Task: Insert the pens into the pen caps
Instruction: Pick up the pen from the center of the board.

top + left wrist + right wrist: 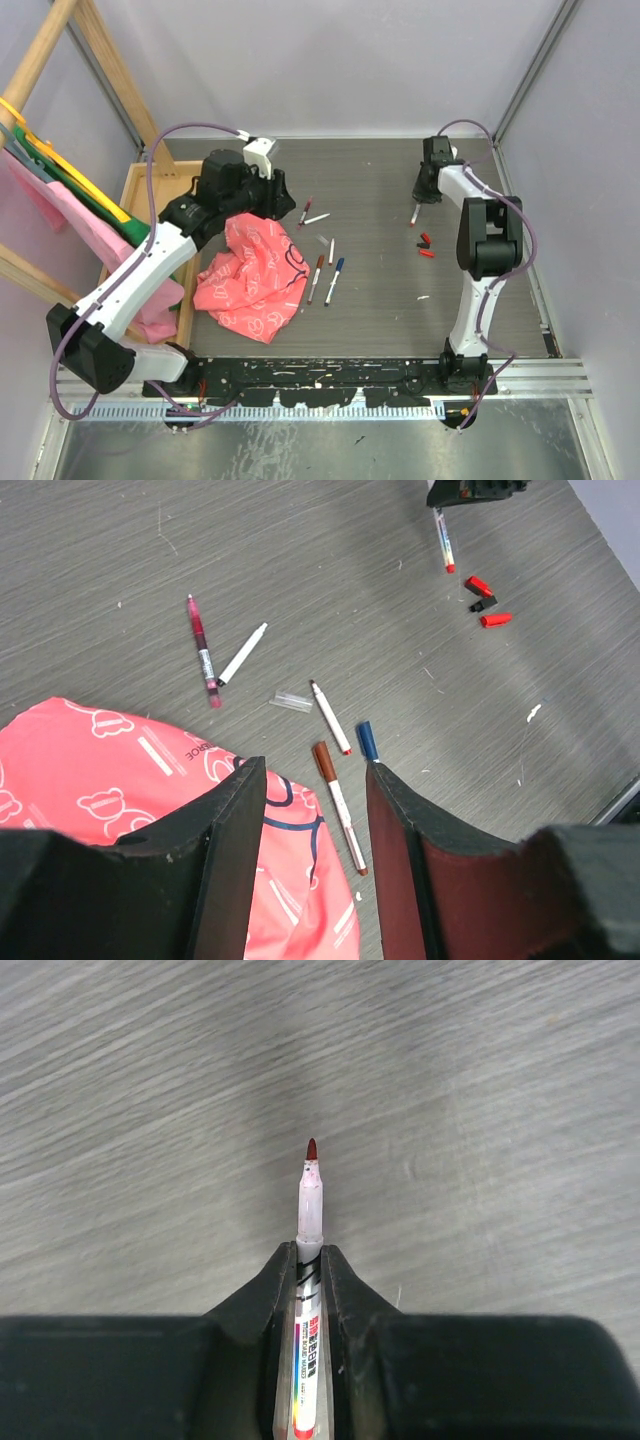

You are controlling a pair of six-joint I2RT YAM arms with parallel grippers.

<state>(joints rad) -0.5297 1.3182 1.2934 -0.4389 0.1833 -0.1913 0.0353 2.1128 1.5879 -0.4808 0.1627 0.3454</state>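
Right tool (309, 1256) grips pen (311, 1205); caps (483, 604) lie nearby.

Matt grey wood-grain table (400, 300), soft crumpled pink cloth (250, 285), bare wood frame (118, 75).
Smooth, slightly glossy plastic on red-tipped pen (310, 1205) and red caps (495, 620).

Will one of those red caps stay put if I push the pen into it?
Probably not. The red caps lie loose on their sides on the flat table, so one would likely slide or roll. They look light, and the pen in the right gripper looks stiff.
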